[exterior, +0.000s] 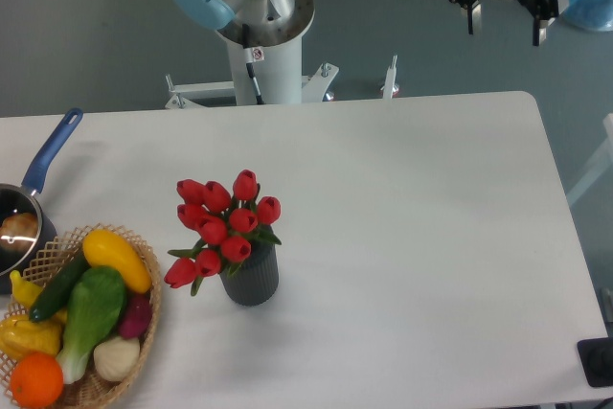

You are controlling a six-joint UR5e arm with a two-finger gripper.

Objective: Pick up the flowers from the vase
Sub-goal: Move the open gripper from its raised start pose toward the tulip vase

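The flowers point(222, 225), a bunch of red tulips with green leaves, stand in the vase point(252, 278), a short dark grey ribbed cylinder at the table's centre-left. Their stems are hidden inside it. My gripper point(507, 24) hangs high at the top right, beyond the table's far edge and far from the bunch. Its two fingers are spread apart with nothing between them, so it is open.
A wicker basket point(146, 308) of colourful vegetables sits at the front left corner, close to the vase. A blue-handled saucepan point(50, 152) lies at the left edge. The arm's white base point(268, 50) stands behind the table. A dark block point(599, 361) sits at the front right corner.
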